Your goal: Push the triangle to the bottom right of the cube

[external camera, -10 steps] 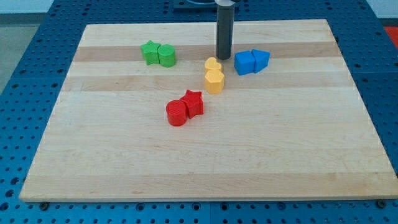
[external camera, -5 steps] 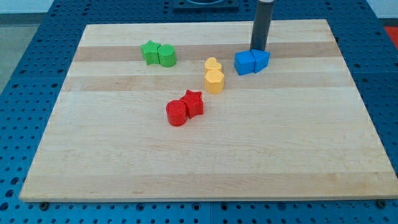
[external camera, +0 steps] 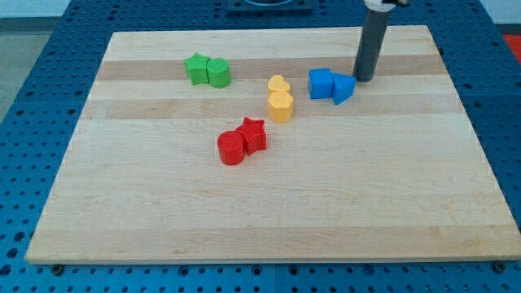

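Here the wooden board (external camera: 244, 212) lies on a blue perforated table (external camera: 32, 98), and the blocks sit in pairs across its far half. Farthest left, near the far edge, a green star-shaped block (external camera: 195, 68) touches a green cylinder (external camera: 218, 72) on its right. Nearer and further right, a red cylinder (external camera: 231, 149) presses against a red star-shaped block (external camera: 253, 134), which sits just to its right and slightly farther back. Right of those, about mid-board, two yellow blocks stand one behind the other and touching: the far one looks heart-shaped (external camera: 278, 83), while the near one (external camera: 281, 106) has a shape I cannot make out with confidence.

Further right is the blue pair. The blue cube (external camera: 321, 83) sits on the left, and the blue triangle (external camera: 343, 88) touches its right side, set a little nearer than the cube, its pointed end aimed toward the near side. Just right of the triangle and slightly farther back, the dark rod (external camera: 370, 41) comes down from the view's top. My tip (external camera: 363, 79) rests on the board right beside the triangle's far right edge; whether it actually touches the block I cannot tell. The arm carries no gripper, only this rod, so nothing is opened or clamped.
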`<state>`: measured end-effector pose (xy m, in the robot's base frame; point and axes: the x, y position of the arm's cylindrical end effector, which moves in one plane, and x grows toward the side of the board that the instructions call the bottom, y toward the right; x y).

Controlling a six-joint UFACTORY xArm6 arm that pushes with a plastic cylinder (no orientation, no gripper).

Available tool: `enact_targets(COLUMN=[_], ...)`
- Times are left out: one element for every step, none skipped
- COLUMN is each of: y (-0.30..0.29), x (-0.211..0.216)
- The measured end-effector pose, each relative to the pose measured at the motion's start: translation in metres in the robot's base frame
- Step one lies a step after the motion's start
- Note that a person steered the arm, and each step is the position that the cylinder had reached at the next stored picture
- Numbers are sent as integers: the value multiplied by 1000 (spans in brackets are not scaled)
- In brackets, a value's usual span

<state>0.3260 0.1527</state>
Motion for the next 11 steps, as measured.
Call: enact_targets(y=[-3,-5,-6,-10,-13,-18,-23,-29,-29,-29,-29], x=[13,22,24,30,36,38,38,38,39,39,39])
